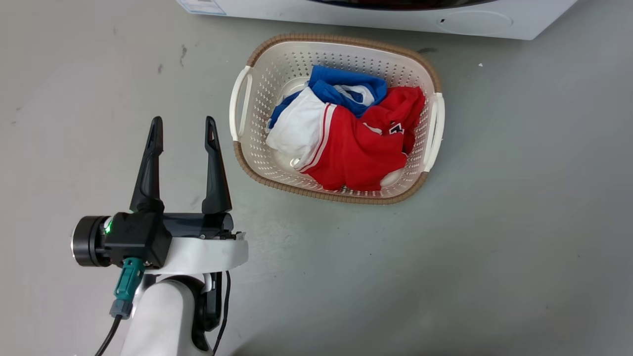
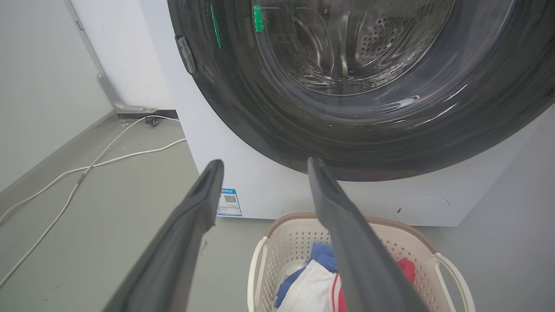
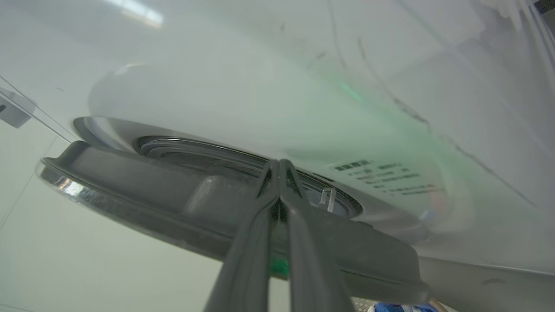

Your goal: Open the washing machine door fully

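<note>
Right wrist view puts the washing machine door (image 3: 130, 186) directly ahead of the right gripper (image 3: 279, 167). The door is seen almost edge-on as a dark band with a bright rim, slanting from the left of that view down to its lower right. A gap shows between it and the white front of the washing machine (image 2: 269, 195), so the door looks ajar, not fully open. The right fingers are pressed together and their tips meet at the door's dark inner side. Whether they touch it or hook anything I cannot tell, and nothing shows between them. I judge the coming move to turn on this: the tips sit on the machine's side of the door, so a pull away from the front should swing it wider, and the right arm is much the nearer one. From the left wrist view the glossy black disc with its glass bowl fills the machine's front. Below it, a blue sticker (image 2: 229, 202) and a round flap (image 2: 422, 210) sit near the front's bottom corners. The left gripper (image 1: 184, 122) hangs low over the floor (image 1: 494, 247), well back from the machine, with fingers spread apart and pointing towards it. A laundry basket (image 1: 336, 44) holding red, white and blue clothes (image 1: 356, 148) stands on the floor just before the machine's lower edge. It is beside the left gripper and below the door's swing. White cables (image 2: 86, 169) trail along the floor at the machine's left corner.
</note>
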`<state>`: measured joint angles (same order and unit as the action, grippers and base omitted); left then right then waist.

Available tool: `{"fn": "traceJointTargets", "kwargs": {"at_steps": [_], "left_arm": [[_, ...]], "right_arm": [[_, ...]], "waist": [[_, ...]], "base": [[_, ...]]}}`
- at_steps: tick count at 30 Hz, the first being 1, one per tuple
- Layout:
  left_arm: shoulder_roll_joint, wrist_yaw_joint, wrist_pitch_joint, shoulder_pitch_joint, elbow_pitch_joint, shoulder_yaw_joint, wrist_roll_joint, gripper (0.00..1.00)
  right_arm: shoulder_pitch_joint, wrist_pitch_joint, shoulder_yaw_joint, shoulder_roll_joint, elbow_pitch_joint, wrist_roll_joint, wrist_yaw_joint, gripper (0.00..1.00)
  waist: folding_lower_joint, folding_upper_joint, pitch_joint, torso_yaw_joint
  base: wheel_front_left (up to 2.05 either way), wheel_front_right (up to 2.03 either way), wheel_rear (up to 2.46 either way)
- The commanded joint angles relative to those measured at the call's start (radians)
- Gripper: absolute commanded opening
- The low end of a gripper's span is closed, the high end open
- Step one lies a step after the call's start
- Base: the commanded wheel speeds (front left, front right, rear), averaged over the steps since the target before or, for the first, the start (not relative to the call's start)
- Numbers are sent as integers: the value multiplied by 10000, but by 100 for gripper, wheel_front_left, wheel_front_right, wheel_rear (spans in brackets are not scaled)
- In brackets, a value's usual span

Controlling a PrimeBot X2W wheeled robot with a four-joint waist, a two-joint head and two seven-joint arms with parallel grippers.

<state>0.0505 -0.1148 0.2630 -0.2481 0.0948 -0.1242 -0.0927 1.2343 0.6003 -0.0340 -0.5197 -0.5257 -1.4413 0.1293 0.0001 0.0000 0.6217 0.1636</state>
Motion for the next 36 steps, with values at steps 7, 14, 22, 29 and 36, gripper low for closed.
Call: {"fn": "traceJointTargets", "kwargs": {"at_steps": [7, 14, 22, 29, 36], "left_arm": [[-2, -137, 28, -181, 50, -124, -138, 100], [-1, -215, 28, -212, 10, -197, -221, 100], [-1, -215, 28, -162, -32, -90, -184, 100], [1, -126, 28, -89, -62, -3, -74, 100], [-2, -81, 28, 131, -113, 133, 6, 100]], "right_arm": [[813, 416, -419, 223, -448, 521, 15, 0], [939, 861, -663, 485, -617, 721, 16, 0], [1, 1416, -802, 638, 115, 493, 27, 0], [-1168, 1752, -817, 704, 1213, 144, 25, 0], [-2462, 1919, -778, 744, 2439, -170, 25, 0]], "waist": [[-1, 0, 213, 303], [-1, 0, 287, 399], [-1, 0, 136, 264], [-1, 0, -125, 97], [-1, 0, -453, -68]], "base": [[0, 0, 0], [0, 0, 0], [0, 0, 0], [0, 0, 0], [0, 0, 0]]}}
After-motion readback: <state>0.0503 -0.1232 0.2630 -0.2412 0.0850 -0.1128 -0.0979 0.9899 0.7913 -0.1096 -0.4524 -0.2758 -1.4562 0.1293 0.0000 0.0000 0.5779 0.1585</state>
